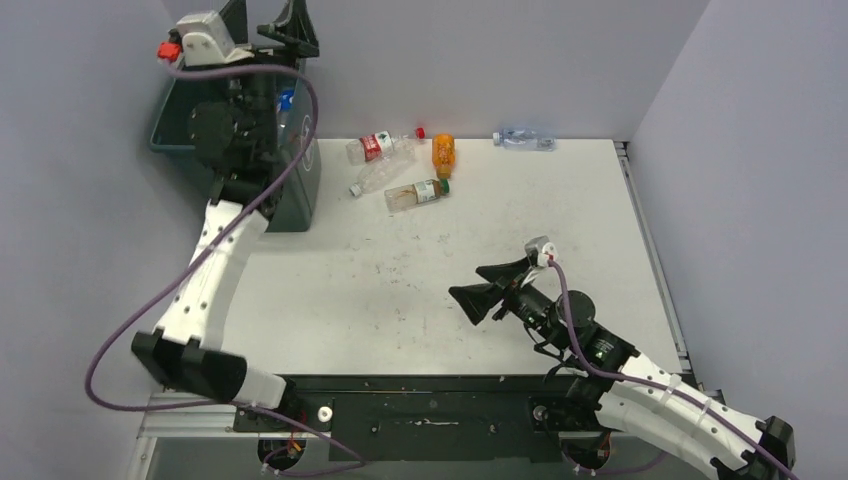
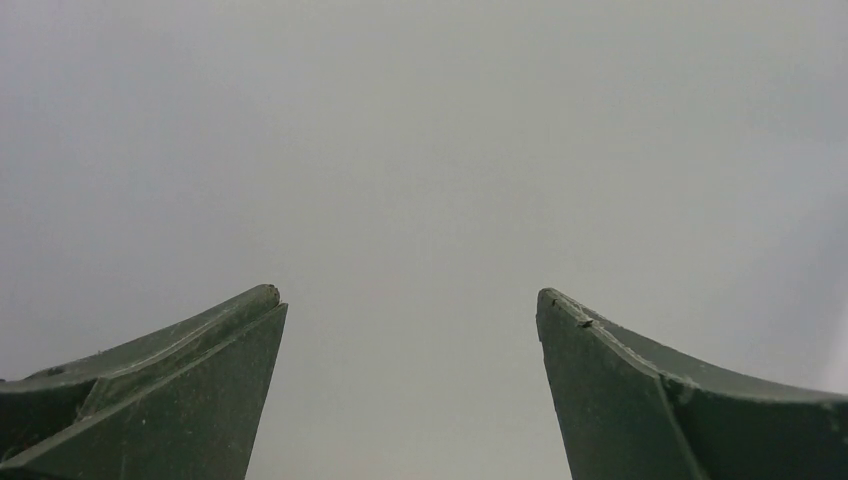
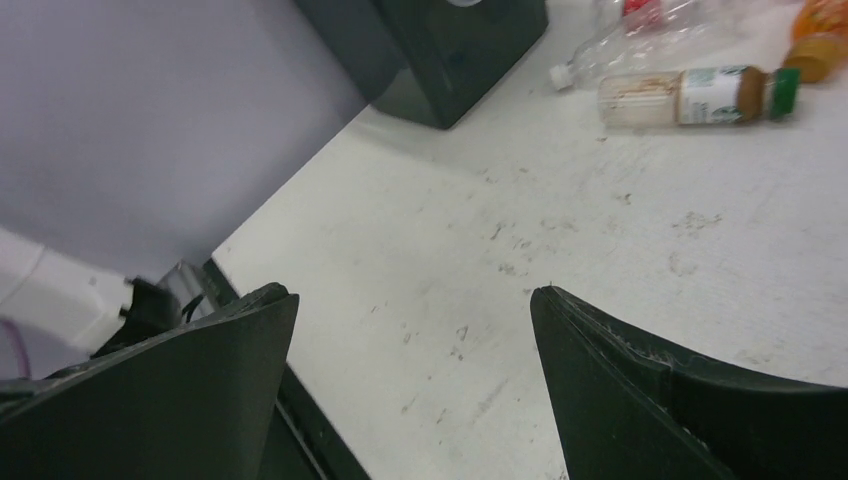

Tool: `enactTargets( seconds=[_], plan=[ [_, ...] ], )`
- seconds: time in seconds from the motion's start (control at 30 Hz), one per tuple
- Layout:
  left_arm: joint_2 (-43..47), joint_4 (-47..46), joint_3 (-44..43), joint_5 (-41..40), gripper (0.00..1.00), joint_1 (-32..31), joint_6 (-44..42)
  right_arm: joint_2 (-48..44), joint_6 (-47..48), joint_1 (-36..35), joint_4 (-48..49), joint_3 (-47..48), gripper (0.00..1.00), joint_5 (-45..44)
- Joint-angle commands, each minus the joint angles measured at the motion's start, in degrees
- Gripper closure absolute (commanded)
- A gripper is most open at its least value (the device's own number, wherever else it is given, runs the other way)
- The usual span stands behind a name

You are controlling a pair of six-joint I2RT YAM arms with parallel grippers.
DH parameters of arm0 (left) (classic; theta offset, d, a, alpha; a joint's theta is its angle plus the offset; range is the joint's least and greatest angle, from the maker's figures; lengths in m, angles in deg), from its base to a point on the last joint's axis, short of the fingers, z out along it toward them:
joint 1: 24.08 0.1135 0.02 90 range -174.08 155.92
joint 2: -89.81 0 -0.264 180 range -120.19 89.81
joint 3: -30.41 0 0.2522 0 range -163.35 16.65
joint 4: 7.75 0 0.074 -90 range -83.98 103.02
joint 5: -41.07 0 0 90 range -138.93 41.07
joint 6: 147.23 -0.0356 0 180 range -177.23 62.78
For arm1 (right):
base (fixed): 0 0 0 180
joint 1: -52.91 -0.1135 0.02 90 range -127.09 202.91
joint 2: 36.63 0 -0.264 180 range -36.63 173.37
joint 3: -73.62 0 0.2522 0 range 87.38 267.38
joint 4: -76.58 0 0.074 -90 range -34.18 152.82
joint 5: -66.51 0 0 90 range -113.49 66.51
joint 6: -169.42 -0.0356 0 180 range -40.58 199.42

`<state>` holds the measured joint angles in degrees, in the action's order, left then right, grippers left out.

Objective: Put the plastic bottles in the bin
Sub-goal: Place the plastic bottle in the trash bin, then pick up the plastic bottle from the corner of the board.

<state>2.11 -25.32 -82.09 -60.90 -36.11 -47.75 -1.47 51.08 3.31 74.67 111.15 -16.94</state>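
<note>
The dark green-grey bin (image 1: pixel 296 195) stands at the far left of the table; a blue-capped bottle (image 1: pixel 286 100) shows inside it. My left gripper (image 1: pixel 265 22) is raised above the bin, open and empty; in the left wrist view (image 2: pixel 410 300) it faces only the grey wall. Several bottles lie right of the bin: a clear one with a red label (image 1: pixel 378 146), a clear one (image 1: pixel 385 172), a brown-stained one with a green cap (image 1: pixel 418 193), an orange one (image 1: pixel 443 155) and a clear one (image 1: pixel 523 140) by the back wall. My right gripper (image 1: pixel 487 284) is open and empty over the table's near middle.
The right wrist view shows the bin's lower corner (image 3: pixel 440 50), the green-capped bottle (image 3: pixel 690 95), a clear bottle (image 3: pixel 620 45) and the orange bottle (image 3: pixel 820 40) ahead of my open right gripper (image 3: pixel 415 295). Grey walls enclose the table on three sides.
</note>
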Motion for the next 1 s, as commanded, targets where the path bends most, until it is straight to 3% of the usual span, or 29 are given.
enactTargets(
  seconds=[0.0,0.2,0.43,0.7,0.97],
  plan=[
    [13.0,2.7,7.1,-2.0,0.04,-7.2,1.2,-1.3,-2.3,-0.1,0.3,2.9,0.1,-16.1],
    [21.5,24.5,15.7,6.7,0.04,-14.1,8.6,9.5,-8.3,1.0,2.9,7.2,0.1,-35.1],
    [26.4,45.7,24.2,11.3,0.04,-13.3,4.8,28.1,-21.3,14.5,12.2,13.0,0.1,-35.0],
    [38.2,32.4,49.2,17.3,0.04,-12.8,10.1,46.7,-27.4,36.0,25.2,15.5,0.1,-19.4],
    [40.2,29.4,56.3,15.4,0.04,-13.6,14.3,68.5,-30.6,45.8,31.9,29.6,0.1,-11.8]
  ],
)
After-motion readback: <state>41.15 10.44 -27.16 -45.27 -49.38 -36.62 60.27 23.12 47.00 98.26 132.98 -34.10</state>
